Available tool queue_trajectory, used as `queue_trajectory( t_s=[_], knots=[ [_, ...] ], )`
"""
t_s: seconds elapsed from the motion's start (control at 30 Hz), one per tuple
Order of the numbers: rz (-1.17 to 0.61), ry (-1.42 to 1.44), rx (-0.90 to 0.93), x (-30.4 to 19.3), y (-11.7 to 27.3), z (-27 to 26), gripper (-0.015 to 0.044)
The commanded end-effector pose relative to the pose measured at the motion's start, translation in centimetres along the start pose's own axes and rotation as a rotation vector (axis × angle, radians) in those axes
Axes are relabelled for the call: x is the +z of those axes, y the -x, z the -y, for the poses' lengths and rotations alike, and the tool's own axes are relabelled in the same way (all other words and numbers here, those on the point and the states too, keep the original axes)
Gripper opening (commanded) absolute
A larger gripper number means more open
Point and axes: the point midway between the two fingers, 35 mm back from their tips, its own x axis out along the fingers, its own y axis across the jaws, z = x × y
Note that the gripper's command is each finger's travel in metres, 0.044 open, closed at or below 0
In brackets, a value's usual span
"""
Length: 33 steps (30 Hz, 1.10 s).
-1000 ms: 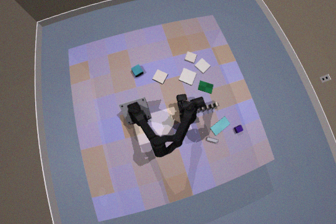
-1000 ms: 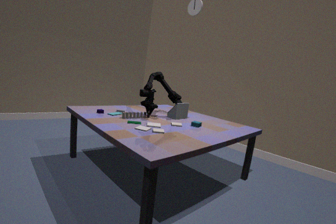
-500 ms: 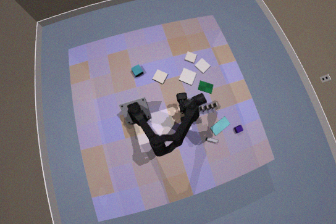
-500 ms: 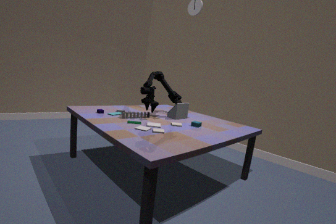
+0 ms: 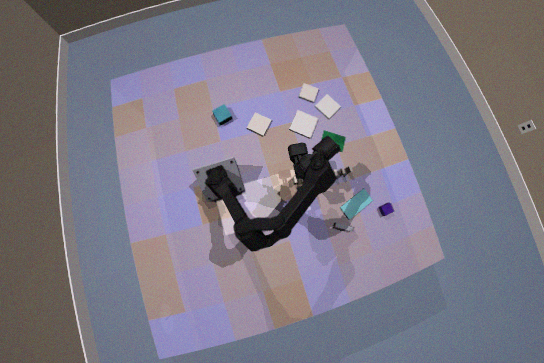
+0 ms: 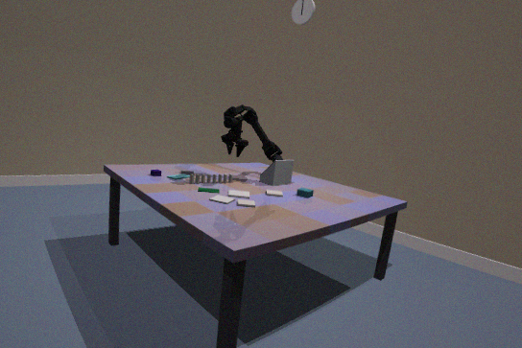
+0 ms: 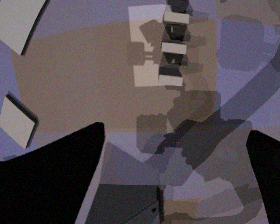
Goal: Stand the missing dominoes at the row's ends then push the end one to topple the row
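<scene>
On the patchwork table (image 5: 290, 297) (image 6: 317, 222), the arm (image 5: 305, 197) (image 6: 259, 128) partly hides the domino row (image 5: 343, 172) (image 6: 211, 178) (image 7: 174, 48).

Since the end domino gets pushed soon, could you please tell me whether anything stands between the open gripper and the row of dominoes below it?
Nothing visible stands in the way: the gripper hangs open above the table, and the wrist view shows no object between its fingers and the near end of the domino row.
</scene>
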Motion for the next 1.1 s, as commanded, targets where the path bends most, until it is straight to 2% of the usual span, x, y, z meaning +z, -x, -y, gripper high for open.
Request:
queue_trajectory(
  t_s=[0.0,0.43,0.57,1.07],
  knots=[
    [0.0,0.171,0.003,-0.4,-0.4,0.0,0.0335],
    [-0.001,1.316,-0.001,-2.9,-5.0,0.0,0.0],
    [-0.002,1.531,-0.002,-3.5,-5.8,0.0,0.0],
    [-0.002,1.531,-0.002,-3.5,-5.8,0.0,0.0]
  ],
)
